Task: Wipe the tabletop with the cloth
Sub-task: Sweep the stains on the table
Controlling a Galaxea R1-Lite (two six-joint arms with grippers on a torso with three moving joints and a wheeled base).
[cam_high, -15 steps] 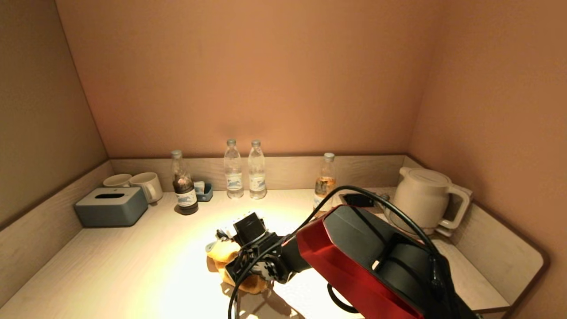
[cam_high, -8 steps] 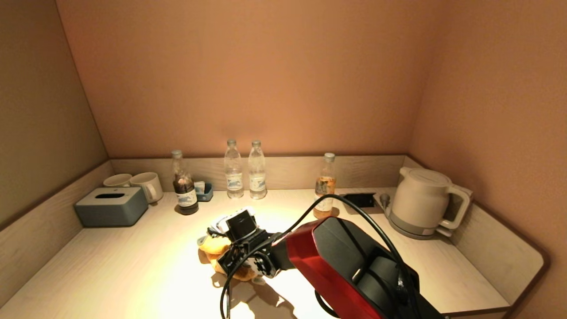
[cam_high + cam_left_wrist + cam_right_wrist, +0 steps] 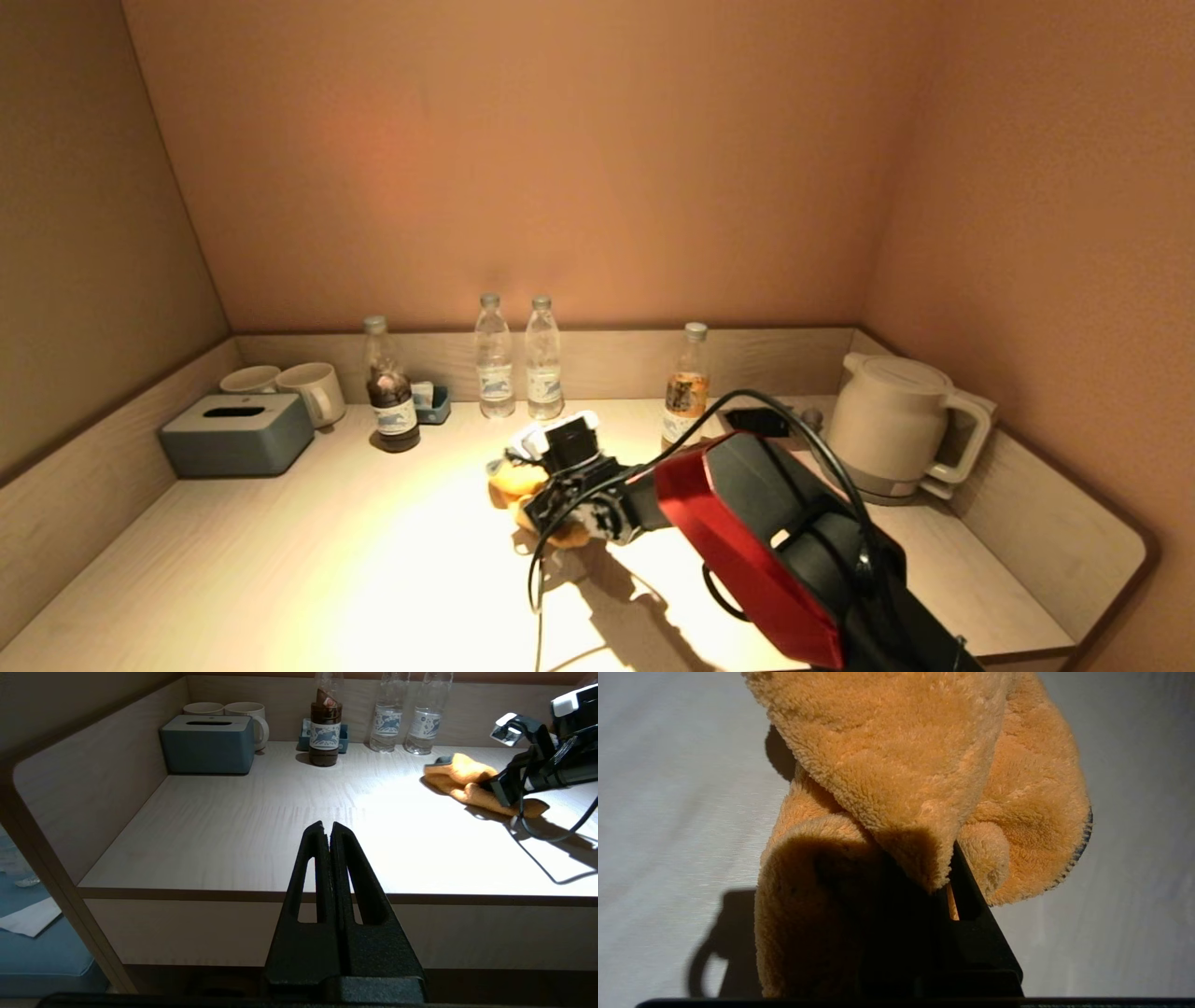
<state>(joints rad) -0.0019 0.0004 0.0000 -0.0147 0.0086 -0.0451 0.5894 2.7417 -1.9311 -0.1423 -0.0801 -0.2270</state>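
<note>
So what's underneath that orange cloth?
Pale tabletop shows all around the cloth, which lies on it. The right gripper is shut on the cloth, whose folds hide the jaws' tips and the surface beneath.

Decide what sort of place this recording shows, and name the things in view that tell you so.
Probably a hotel-room refreshment counter: an electric kettle, two cups, water bottles and a tissue box line a wooden tabletop set in a walled alcove.
</note>
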